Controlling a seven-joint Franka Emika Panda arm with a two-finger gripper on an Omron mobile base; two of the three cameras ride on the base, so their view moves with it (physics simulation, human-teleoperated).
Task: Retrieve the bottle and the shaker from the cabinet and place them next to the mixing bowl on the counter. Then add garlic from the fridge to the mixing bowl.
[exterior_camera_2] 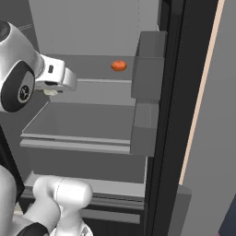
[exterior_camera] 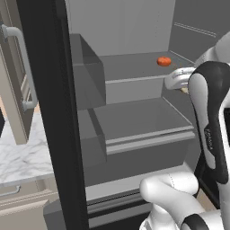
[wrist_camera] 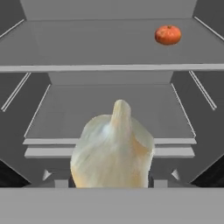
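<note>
Garlic (wrist_camera: 113, 151) gripped in pincer (wrist_camera: 109, 181), in front of fridge (wrist_camera: 109, 48).

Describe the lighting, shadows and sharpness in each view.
Left base view: flat, even light, fridge shelves grey with soft shading, no glare. Right base view: the same, tomato casts hardly any shadow. Hand view: garlic looms large and slightly soft at the bottom; shelves beyond look sharp.

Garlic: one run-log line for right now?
hand shut on garlic | in front of fridge | tomato on upper shelf
</note>
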